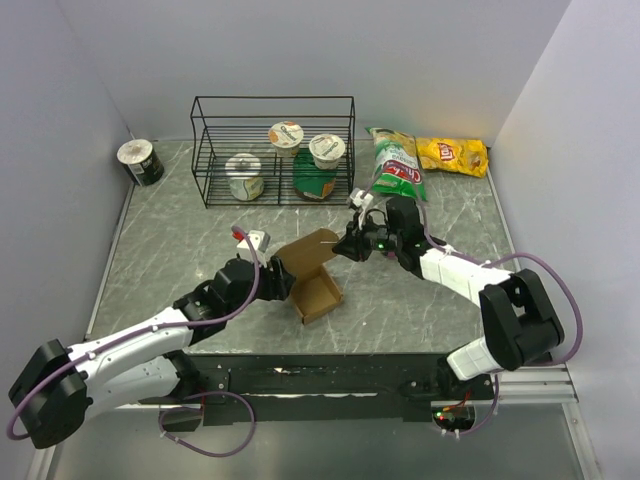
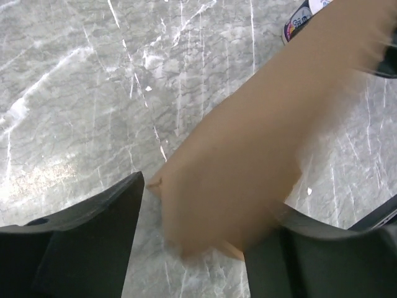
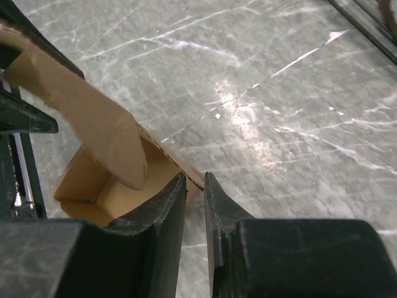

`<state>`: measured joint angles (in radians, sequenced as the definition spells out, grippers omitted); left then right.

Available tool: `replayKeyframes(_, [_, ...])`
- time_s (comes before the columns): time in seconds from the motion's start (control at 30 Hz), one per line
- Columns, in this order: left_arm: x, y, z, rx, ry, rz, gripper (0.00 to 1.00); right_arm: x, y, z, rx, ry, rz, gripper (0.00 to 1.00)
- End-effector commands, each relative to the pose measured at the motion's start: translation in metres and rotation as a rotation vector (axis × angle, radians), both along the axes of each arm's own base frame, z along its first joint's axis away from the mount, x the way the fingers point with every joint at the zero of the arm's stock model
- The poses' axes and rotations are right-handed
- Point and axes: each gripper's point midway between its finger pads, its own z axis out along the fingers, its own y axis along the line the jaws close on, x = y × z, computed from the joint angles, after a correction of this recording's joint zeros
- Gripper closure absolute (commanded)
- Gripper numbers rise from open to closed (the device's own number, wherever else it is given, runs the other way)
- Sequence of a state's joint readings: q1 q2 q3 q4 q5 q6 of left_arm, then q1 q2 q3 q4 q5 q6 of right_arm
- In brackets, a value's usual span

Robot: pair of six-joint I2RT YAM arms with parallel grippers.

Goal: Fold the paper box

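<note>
The paper box (image 1: pixel 316 295) is plain brown cardboard, lying open on the marble table with one long flap (image 1: pixel 308 250) raised. My left gripper (image 1: pixel 278 276) is at its left side. In the left wrist view the blurred flap (image 2: pixel 260 143) fills most of the space between the wide-set jaws of the left gripper (image 2: pixel 214 198) with a gap beside the left finger. My right gripper (image 1: pixel 347 246) reaches in from the right. In the right wrist view the right gripper (image 3: pixel 195 177) has narrow jaws pinching the edge of the raised flap (image 3: pixel 162 146), and the open inside of the box (image 3: pixel 87 186) shows at left.
A black wire rack (image 1: pixel 272 103) at the back holds three yogurt cups (image 1: pixel 327 150) and a green item (image 1: pixel 315 185). Chip bags, green (image 1: pixel 398 165) and yellow (image 1: pixel 452 155), lie at back right. A canister (image 1: pixel 140 162) sits at back left. Walls enclose three sides.
</note>
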<state>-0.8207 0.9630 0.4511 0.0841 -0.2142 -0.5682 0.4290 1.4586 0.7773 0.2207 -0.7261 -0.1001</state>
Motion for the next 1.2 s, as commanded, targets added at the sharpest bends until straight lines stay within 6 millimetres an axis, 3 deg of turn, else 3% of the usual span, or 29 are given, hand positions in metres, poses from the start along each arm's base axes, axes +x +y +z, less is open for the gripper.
replayKeyframes(0.0, [-0.001, -0.004, 0.019, -0.014, -0.046, -0.034, 0.32, 0.002, -0.006, 0.021, 0.018, -0.060, -0.059, 0.75])
replayKeyframes(0.1, [-0.004, 0.000, 0.015, -0.013, -0.037, -0.027, 0.32, 0.001, -0.008, 0.022, 0.014, -0.071, -0.072, 0.75])
replayKeyframes(0.3, [-0.007, 0.002, 0.018, -0.044, -0.063, -0.034, 0.44, 0.000, -0.008, 0.023, 0.017, -0.066, -0.069, 0.74])
replayKeyframes(0.4, [-0.009, 0.002, 0.014, -0.027, -0.073, -0.053, 0.51, -0.003, -0.006, 0.026, 0.032, -0.058, -0.050, 0.69])
replayKeyframes(0.5, [-0.009, 0.002, 0.011, -0.003, -0.076, -0.064, 0.58, -0.004, -0.006, 0.028, 0.028, -0.066, -0.031, 0.55])
replayKeyframes(0.63, [-0.006, 0.003, 0.010, 0.022, -0.089, -0.064, 0.75, -0.008, -0.003, 0.030, 0.031, -0.068, 0.026, 0.20])
replayKeyframes(0.93, [-0.003, 0.002, 0.004, 0.067, -0.105, -0.083, 0.97, 0.006, -0.005, 0.027, -0.014, -0.168, 0.048, 0.17])
replayKeyframes(1.17, [0.000, 0.004, 0.003, 0.089, -0.106, -0.076, 0.97, 0.005, 0.004, 0.027, -0.018, -0.118, 0.119, 0.23])
